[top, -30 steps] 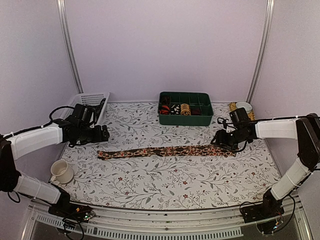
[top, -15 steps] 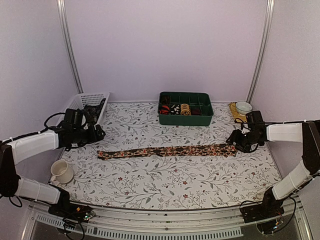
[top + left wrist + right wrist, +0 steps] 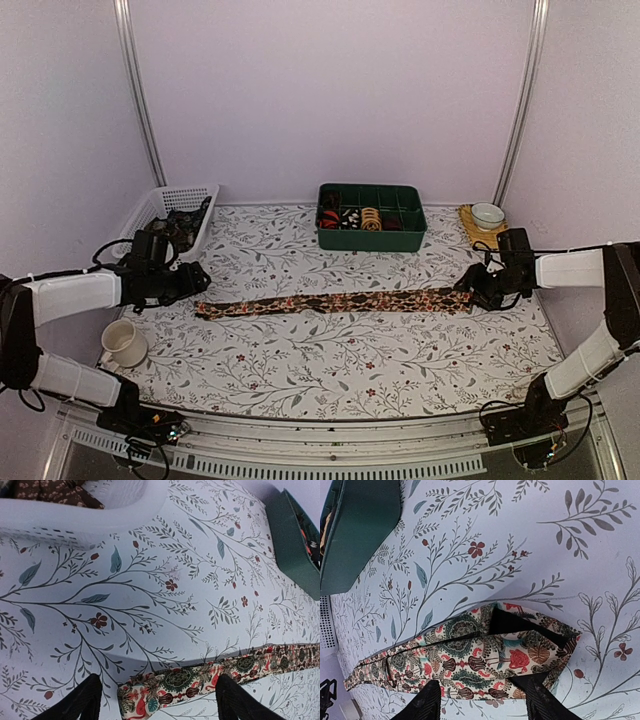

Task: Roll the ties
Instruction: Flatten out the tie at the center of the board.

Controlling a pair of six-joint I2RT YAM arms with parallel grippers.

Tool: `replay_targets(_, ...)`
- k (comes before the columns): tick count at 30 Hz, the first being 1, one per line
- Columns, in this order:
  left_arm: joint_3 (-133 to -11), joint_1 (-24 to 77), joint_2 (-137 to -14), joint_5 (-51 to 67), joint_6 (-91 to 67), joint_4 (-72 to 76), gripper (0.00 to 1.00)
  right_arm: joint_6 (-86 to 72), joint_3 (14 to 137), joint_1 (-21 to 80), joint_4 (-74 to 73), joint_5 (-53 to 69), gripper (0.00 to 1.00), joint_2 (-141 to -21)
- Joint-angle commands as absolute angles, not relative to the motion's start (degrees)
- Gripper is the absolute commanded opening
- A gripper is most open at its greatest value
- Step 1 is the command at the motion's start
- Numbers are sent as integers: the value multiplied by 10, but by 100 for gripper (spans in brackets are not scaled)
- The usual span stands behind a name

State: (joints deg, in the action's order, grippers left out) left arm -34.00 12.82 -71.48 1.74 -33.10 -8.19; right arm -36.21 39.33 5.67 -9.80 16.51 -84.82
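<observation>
I've brought the left end effector [image 3: 196, 284] and right end effector [image 3: 472, 291] to the ends of the long brown floral-print fabric tie [image 3: 330, 302]; both stand apart, so rolling hasn't started.

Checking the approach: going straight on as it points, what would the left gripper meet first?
The left gripper would likely meet the narrow end of the long floral-print fabric tie, flat on the patterned tablecloth between its fingers; depth unclear.

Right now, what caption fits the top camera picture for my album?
The left end effector and right end effector by opposite ends of a patterned tie.
</observation>
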Motion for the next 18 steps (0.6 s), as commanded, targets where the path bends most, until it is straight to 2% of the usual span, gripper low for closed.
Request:
replay_targets(1,-325,119,-731,44,-342,-48,75,-356,394,57,-96,175,57,-785)
replay_targets(5,-315,119,-741,60,-357,-41,71,-351,401,63,-104,176,57,-776)
replay_targets(15,-295,120,-752,38,-378,-77,68,-331,439,126,-120,176,59,-803)
replay_targets(18,-290,119,-752,35,-381,-80,64,-333,439,139,-112,186,59,-816)
